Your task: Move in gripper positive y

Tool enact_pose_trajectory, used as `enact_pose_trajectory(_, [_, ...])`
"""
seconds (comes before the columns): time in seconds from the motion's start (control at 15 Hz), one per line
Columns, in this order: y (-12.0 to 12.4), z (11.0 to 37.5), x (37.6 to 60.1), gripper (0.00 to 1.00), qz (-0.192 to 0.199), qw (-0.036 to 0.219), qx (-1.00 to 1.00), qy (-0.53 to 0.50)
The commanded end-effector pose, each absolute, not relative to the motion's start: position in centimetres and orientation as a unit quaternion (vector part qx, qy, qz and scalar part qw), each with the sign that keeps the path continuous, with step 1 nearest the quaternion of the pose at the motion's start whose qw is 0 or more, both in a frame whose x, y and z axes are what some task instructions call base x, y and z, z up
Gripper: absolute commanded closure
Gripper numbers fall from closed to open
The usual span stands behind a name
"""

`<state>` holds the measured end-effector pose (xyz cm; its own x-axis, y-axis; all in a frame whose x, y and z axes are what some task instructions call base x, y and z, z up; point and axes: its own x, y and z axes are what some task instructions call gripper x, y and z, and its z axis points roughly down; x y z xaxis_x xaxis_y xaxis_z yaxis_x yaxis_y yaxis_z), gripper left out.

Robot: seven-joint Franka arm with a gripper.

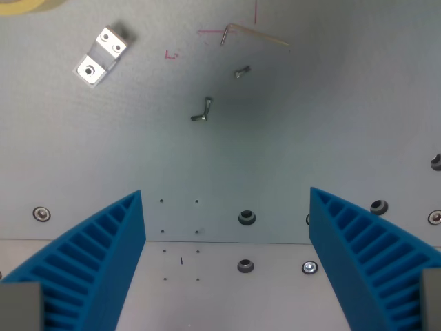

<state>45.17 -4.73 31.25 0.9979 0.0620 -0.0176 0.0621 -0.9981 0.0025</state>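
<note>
while the two blue ribbed fingers (89, 269) stand wide apart at the bottom corners of the wrist view, nothing lies between them but bare grey tabletop (310, 124), so the gripper (227, 265) is fully spread and holds nothing. the task names no object, only a shift along the gripper's own positive y, so what matters is the axis: judging from the frame, the fingers open along the view's left-right line, and y most likely runs along or across that line, though the picture alone does not say which way is positive. under the gap sit small dark bolt heads (247, 218) and a seam in the plate. farther out, toward the top of the view, lie a pair of small loose screws (200, 110), a single small screw (240, 72), a thin bent metal hex key (253, 34), and, at the upper left, a shiny stepped metal bracket with two holes (101, 55). all of these are well apart from the fingers, so a short sideways move should meet nothing.
</note>
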Motion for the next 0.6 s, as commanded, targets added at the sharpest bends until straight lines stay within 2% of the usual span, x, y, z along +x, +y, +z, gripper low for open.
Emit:
enact_pose_trajectory(0.07, [-5.2, 31.5, 45.2, 0.0, -0.005, 0.002, 1.0, 0.031])
enact_pose_trajectory(0.6, [-9.2, 31.6, 45.5, 0.0, -0.005, 0.002, 1.0, 0.031])
